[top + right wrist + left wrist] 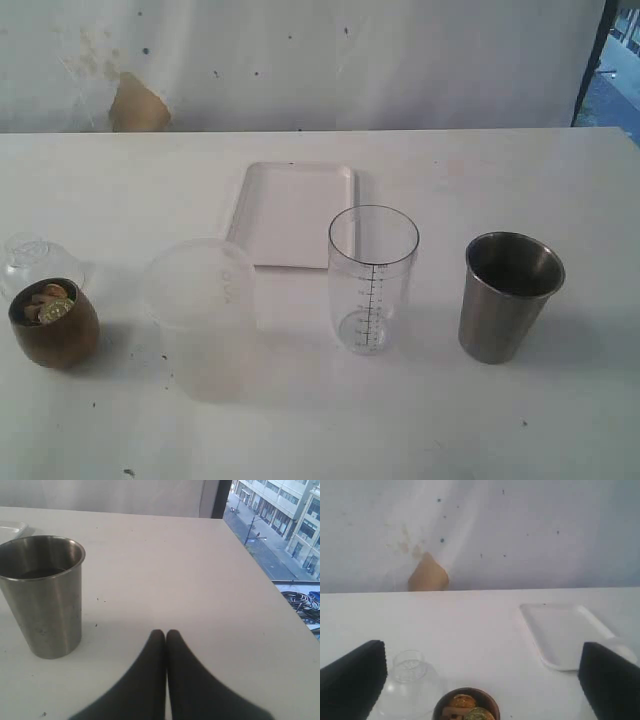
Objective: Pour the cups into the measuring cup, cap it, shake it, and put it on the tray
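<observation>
Far left on the table stands the dark-brown wooden cup (pixel 54 322), holding coin-like pieces. The clear measuring cup (pixel 373 278) stands upright and uncapped in the middle, with the steel tumbler (pixel 510 296) to its right. The white tray (pixel 292 213) lies behind them. Neither gripper shows in the exterior view. In the left wrist view my left gripper (pixel 482 646) is open wide, and the wooden cup (pixel 466 706) sits low between its fingers, untouched. My right gripper (pixel 165 632) is shut on nothing, and the tumbler (pixel 44 595) stands apart to one side of it.
A frosted plastic tub (pixel 202 310) stands between the wooden cup and the measuring cup. A clear domed lid (pixel 28 262) lies just behind the wooden cup. The table's right edge (pixel 280 605) runs close to the right gripper.
</observation>
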`<state>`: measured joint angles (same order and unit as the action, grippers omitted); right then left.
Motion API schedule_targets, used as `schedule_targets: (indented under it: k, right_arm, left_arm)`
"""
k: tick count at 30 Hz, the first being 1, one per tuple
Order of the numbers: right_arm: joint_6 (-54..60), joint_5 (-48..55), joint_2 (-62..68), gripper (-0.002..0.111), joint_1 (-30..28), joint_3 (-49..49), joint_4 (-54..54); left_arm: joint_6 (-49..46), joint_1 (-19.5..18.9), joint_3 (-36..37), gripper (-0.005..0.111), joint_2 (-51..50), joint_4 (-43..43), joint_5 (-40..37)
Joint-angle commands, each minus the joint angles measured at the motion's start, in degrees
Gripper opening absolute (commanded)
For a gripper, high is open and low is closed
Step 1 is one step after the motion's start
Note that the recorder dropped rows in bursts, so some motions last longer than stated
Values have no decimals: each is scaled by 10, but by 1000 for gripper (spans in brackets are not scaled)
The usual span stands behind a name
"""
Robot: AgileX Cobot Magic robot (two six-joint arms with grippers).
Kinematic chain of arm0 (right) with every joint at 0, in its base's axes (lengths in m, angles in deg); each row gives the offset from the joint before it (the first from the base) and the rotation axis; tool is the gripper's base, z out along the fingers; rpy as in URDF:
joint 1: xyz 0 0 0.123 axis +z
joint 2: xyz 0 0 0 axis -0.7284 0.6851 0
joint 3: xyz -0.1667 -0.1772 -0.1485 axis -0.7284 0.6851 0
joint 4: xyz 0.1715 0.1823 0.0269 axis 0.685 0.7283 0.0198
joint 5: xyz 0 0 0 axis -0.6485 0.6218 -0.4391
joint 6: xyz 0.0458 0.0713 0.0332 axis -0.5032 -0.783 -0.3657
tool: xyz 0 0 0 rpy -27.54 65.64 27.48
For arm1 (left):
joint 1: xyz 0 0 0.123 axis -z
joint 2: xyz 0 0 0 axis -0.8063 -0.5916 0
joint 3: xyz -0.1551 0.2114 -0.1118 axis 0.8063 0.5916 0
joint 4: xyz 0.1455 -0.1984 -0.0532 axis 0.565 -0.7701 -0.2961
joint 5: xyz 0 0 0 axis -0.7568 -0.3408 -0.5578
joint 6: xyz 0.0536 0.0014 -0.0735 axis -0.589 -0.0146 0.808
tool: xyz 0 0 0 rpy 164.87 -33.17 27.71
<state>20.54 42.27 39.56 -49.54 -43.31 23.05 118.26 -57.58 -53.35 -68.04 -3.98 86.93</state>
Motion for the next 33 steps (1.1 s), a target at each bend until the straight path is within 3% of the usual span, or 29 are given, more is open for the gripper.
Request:
schedule_targets:
  k: [1, 8, 22, 33]
  right_arm:
    - [1, -3, -4, 0, 1, 2, 1]
    - [1, -3, -4, 0, 1, 2, 1]
    - [1, -3, -4, 0, 1, 2, 1]
    - [1, -3, -4, 0, 1, 2, 1]
  left_arm:
    - [-41, 0, 3, 105, -79, -3, 64]
    - [-104, 0, 3, 105, -228, -29, 157]
    - [-150, 0, -61, 105, -520, -38, 211]
    - [-165, 0, -103, 105, -649, -47, 247]
